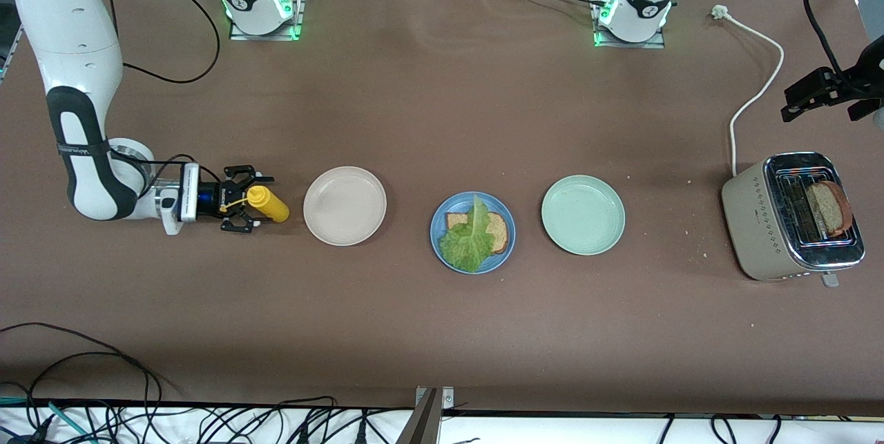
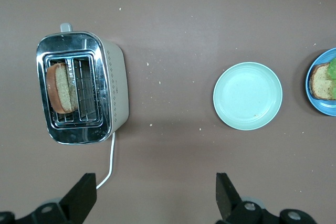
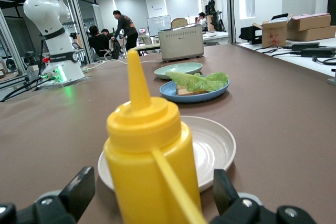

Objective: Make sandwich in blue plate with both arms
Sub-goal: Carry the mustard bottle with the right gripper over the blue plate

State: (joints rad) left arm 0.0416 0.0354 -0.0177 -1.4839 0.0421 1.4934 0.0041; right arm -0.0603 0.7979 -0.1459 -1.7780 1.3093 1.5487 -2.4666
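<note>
The blue plate [image 1: 506, 253] sits mid-table with one brown bread slice [image 1: 498, 231] and a ruffled green lettuce leaf [image 1: 472, 237] lying on top of it. A second bread slice [image 1: 827, 208] stands in a slot of the toaster [image 1: 760, 223]; it also shows in the left wrist view [image 2: 58, 87]. My right gripper [image 1: 252, 202] is low at the right arm's end, open, with its fingers either side of a yellow squeeze bottle [image 1: 269, 204], not clamped. My left gripper [image 1: 794, 102] is open and empty in the air over the toaster's white cord [image 1: 749, 102].
A beige plate [image 1: 345, 206] lies between the bottle and the blue plate. A pale green plate [image 1: 583, 215] lies between the blue plate and the toaster. Both are empty. Crumbs dot the table near the toaster.
</note>
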